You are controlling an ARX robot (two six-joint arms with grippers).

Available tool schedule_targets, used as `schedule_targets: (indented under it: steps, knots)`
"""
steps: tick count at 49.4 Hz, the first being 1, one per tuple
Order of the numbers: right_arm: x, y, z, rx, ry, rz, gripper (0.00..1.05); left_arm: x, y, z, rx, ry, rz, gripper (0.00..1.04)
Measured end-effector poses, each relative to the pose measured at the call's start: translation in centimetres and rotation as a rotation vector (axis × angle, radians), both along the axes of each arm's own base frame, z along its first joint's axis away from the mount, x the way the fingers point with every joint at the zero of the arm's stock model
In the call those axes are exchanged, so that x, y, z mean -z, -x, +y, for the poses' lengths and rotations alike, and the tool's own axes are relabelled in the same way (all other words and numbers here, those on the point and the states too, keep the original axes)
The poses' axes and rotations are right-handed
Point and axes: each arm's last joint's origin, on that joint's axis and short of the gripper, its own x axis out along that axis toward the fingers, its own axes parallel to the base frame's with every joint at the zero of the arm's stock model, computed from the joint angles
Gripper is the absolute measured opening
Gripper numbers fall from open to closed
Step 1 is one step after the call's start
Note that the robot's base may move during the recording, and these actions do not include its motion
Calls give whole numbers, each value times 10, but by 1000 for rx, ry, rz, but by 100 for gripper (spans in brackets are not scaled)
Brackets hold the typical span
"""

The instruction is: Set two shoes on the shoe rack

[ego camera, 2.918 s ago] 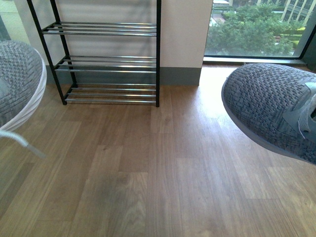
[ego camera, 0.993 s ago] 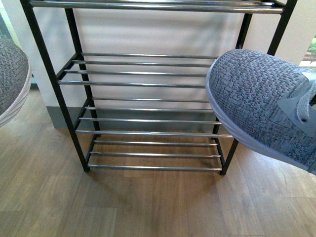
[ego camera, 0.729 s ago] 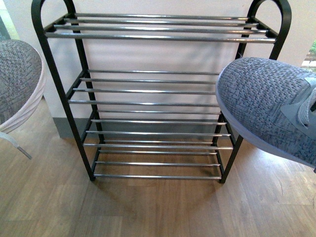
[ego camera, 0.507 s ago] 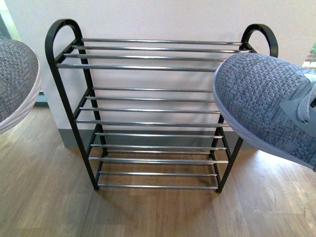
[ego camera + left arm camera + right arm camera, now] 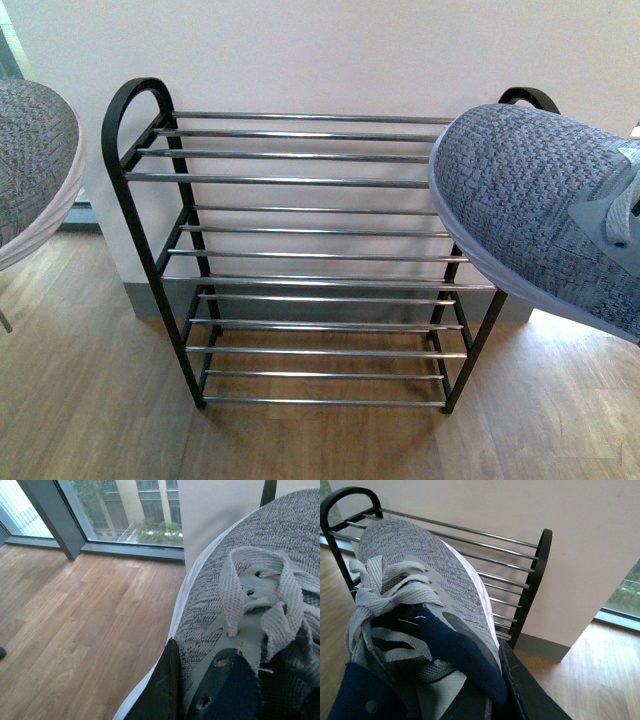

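The shoe rack (image 5: 300,181), black-framed with chrome bars, stands against the pale wall straight ahead. One grey knit sneaker (image 5: 35,160) hangs at the left edge of the front view, level with the rack's upper tiers and left of its frame. The other sneaker (image 5: 540,220) hangs at the right, its toe overlapping the rack's right post. My left gripper (image 5: 195,687) is shut on the left sneaker (image 5: 240,595) at its collar. My right gripper (image 5: 480,700) is shut on the right sneaker (image 5: 415,565), whose toe points over the rack's top bars (image 5: 495,542).
Wood plank floor (image 5: 90,400) lies in front of the rack. A grey skirting board (image 5: 145,300) runs along the wall. A floor-to-ceiling window (image 5: 125,510) stands to the left, and another window (image 5: 625,600) to the right of the wall section.
The rack has grown nearer and dropped lower in the front view, so its arched top and top tier now show. Both sneakers stay held at the frame's sides.
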Motion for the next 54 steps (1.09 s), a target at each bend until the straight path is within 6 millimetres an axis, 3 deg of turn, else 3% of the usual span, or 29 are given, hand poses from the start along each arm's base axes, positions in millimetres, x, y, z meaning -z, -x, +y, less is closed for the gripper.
schedule_targets:
  steps: [34, 40, 44, 54]
  knots:
    - [0, 0, 0, 3, 0, 1, 1, 0, 0, 0, 5, 1, 1, 2]
    - [-2, -4, 1, -178, -97, 3, 1, 0, 0, 0, 5, 1, 1, 2]
    - [-13, -15, 9, -242, -139, 9, 1, 0, 0, 0, 5, 1, 1, 2]
    - [-43, -77, 46, -264, -176, 13, 1, 0, 0, 0, 5, 1, 1, 2]
